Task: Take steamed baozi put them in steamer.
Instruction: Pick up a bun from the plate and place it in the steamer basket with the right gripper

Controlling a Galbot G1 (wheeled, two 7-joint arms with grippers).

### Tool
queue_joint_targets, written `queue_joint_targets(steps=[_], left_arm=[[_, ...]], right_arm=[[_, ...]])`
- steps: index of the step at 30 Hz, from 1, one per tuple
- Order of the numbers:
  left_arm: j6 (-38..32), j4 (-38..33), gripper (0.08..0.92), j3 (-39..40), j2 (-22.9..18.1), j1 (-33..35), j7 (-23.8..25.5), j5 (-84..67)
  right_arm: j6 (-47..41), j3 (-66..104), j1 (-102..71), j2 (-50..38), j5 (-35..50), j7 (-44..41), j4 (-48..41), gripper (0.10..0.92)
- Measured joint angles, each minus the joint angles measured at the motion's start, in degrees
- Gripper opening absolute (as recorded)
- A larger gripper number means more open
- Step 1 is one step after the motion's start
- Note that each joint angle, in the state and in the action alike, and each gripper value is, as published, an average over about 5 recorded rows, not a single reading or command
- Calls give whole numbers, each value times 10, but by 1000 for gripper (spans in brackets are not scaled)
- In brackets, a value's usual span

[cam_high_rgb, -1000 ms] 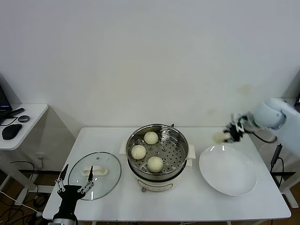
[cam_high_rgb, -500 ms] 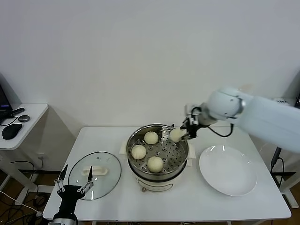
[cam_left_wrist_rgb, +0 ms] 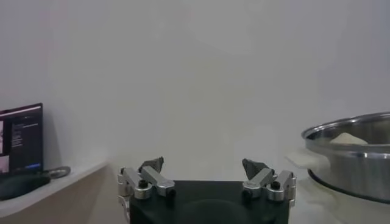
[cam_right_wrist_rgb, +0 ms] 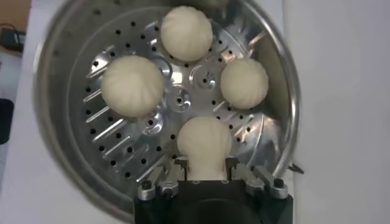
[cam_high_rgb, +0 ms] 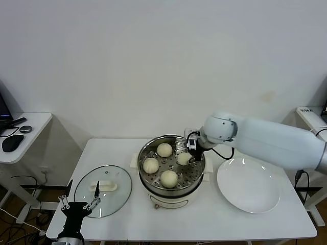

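Right gripper (cam_high_rgb: 188,151) squeezes a baozi (cam_right_wrist_rgb: 204,141) over the steamer (cam_high_rgb: 148,173). Three more buns (cam_high_rgb: 151,165) sit inside. Left gripper (cam_high_rgb: 80,200) waits wide open by the glass lid (cam_high_rgb: 120,185).

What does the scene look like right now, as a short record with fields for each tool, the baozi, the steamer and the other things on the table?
right tool: shut on the fourth baozi, low inside the steamer
left tool: open, holding nothing, at the table's near left edge beside the glass lid
baozi in steamer: three lying on the perforated tray, plus the held one
white plate: right of the steamer, no baozi on it
table: white
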Motion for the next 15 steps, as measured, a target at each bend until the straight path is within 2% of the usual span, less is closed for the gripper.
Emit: queue_joint_targets(steps=[7, 15], left_arm=[[-1, -2, 823, -5, 1, 0, 0, -2], [-1, -3, 823, -5, 1, 1, 0, -2]], right_arm=[[-5, 9, -21, 10, -7, 15, -18, 425], [-9, 21, -24, 7, 7, 22, -12, 642]])
